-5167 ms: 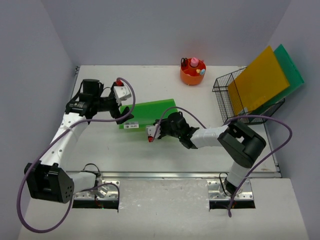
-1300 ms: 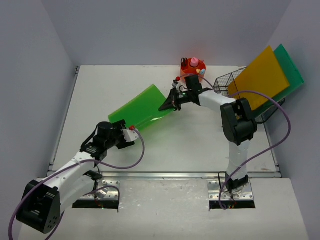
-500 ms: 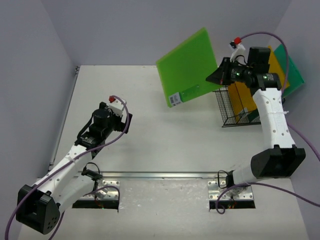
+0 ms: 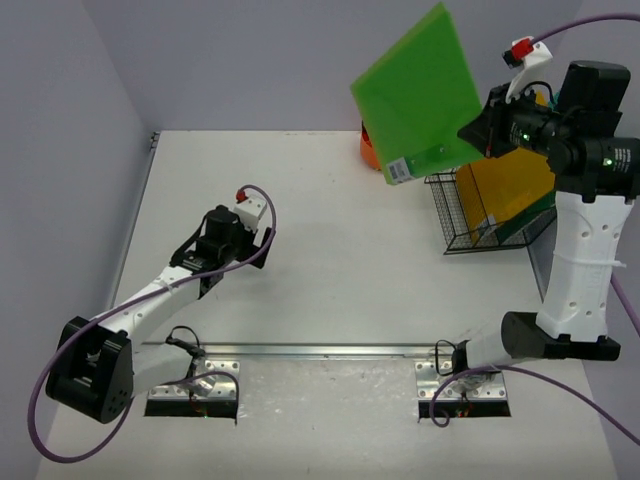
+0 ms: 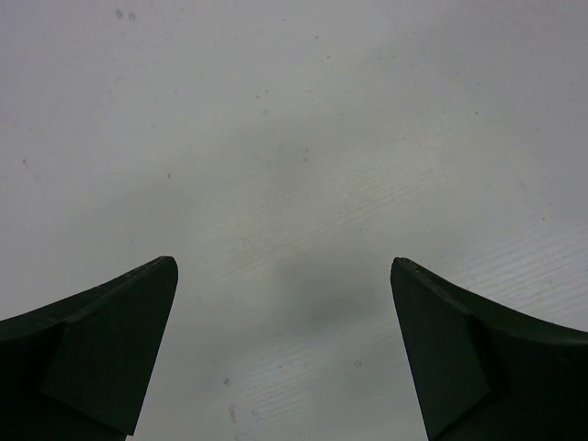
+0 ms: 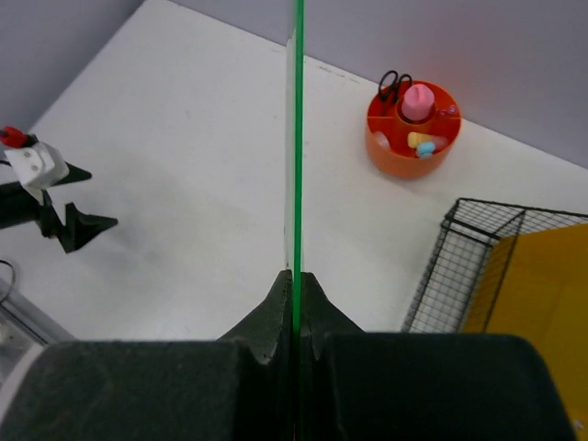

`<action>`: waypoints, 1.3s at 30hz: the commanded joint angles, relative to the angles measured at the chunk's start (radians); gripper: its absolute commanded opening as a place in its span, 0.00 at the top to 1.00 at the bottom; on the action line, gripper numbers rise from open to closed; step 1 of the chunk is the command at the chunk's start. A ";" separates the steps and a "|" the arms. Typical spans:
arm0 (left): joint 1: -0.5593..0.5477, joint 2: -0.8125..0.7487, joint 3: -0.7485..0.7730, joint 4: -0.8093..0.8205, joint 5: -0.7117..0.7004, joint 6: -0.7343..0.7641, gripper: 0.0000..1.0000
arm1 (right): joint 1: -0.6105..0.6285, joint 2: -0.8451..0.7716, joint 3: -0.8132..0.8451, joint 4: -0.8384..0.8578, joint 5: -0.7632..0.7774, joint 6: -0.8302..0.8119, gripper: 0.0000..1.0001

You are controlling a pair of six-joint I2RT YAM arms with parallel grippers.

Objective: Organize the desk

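Lifted higher, the folder (image 4: 415,95) hangs above-left of the basket (image 4: 452,215), pinched tight in the right gripper (image 4: 474,133). Best lowered edge-down over the basket. Left gripper (image 5: 285,266) gapes wide, empty.

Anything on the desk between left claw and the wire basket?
No. In the top view that stretch of desk, from the open left claw to the wire basket, is bare.

Orange caddy (image 4: 367,150) mostly behind green folder (image 4: 415,95)

Left jaws apart, right jaws clamped.
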 commanded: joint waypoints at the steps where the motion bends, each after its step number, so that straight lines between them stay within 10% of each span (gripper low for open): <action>1: 0.006 0.015 0.047 0.098 0.045 -0.016 0.00 | -0.010 0.043 0.080 -0.170 0.141 -0.205 1.00; 39: 0.005 0.088 0.070 0.029 0.085 -0.033 0.00 | -0.282 0.257 0.004 -0.292 0.230 -0.271 1.00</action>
